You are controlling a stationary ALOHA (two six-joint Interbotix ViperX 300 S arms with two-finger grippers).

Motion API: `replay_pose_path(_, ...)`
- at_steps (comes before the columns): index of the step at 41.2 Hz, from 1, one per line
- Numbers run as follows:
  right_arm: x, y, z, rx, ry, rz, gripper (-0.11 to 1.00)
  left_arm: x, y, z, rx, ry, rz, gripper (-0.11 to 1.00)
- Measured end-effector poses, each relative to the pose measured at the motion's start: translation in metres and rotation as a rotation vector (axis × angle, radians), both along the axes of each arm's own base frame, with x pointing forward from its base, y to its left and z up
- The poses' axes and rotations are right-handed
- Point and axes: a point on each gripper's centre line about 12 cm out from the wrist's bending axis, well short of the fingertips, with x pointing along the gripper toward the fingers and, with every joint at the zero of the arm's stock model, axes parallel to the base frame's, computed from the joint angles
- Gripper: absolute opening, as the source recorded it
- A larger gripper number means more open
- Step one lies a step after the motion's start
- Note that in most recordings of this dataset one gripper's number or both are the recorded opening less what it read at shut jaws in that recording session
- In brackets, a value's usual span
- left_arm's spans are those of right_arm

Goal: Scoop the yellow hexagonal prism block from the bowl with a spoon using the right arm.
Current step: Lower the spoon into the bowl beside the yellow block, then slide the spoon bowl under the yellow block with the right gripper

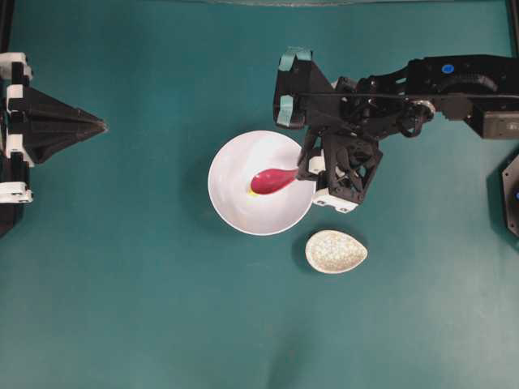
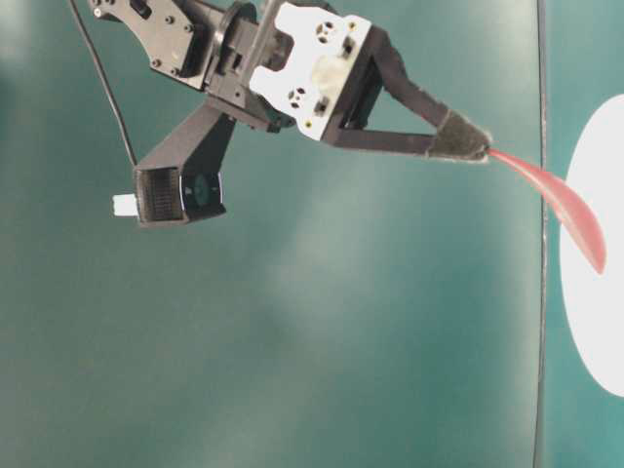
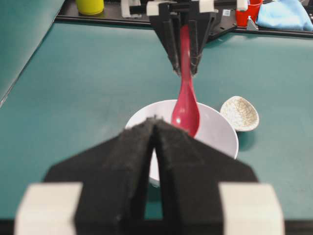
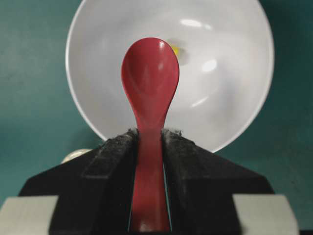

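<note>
Right now my right gripper (image 4: 149, 142) has its jaws clamped on the handle of the spoon (image 1: 272, 180), padded fingers (image 4: 113, 156) pressing it from both sides. From overhead, the scoop hangs over the inside of the bowl (image 1: 235, 207), a little toward 3 o'clock of the bowl's middle, with the handle running out toward 3 o'clock into my jaws at the rim. In the right wrist view the spoon (image 4: 150, 78) points straight away from me, hollow side up, and nothing lies in it. The block (image 4: 174, 50) peeks out just past the scoop's edge at about 1 o'clock of the scoop, on the bowl's (image 4: 230, 88) floor; most of it is hidden behind the scoop. Overhead only a sliver of the yellow block (image 1: 253, 193) shows, at the scoop's tip around 7 o'clock. I cannot tell whether the scoop touches it.

In the table-level view the spoon (image 2: 561, 200) slopes down from my right gripper (image 2: 463, 141) toward the bowl (image 2: 600, 322).

My left gripper (image 3: 155, 127) has its jaws drawn together, holding nothing, and hangs at 9 o'clock above the bench (image 1: 130, 308), well apart from the bowl. A speckled spoon rest (image 1: 336, 251) lies just beside the bowl at about 4 o'clock.
</note>
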Motion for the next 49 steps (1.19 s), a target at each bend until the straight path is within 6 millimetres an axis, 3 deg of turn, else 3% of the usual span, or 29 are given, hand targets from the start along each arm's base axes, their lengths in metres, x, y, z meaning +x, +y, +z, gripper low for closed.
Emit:
replay_pose_path(22,0.003,0.005,-0.039,0.012,0.096,0.009,0.24,0.0,0.001,0.0,0.0,0.0,0.003,0.05)
replay_pose_path(49,0.025,-0.004,-0.056,-0.042,-0.016,-0.028,0.24,0.0,0.001,0.0,0.0,-0.002,0.003,0.05)
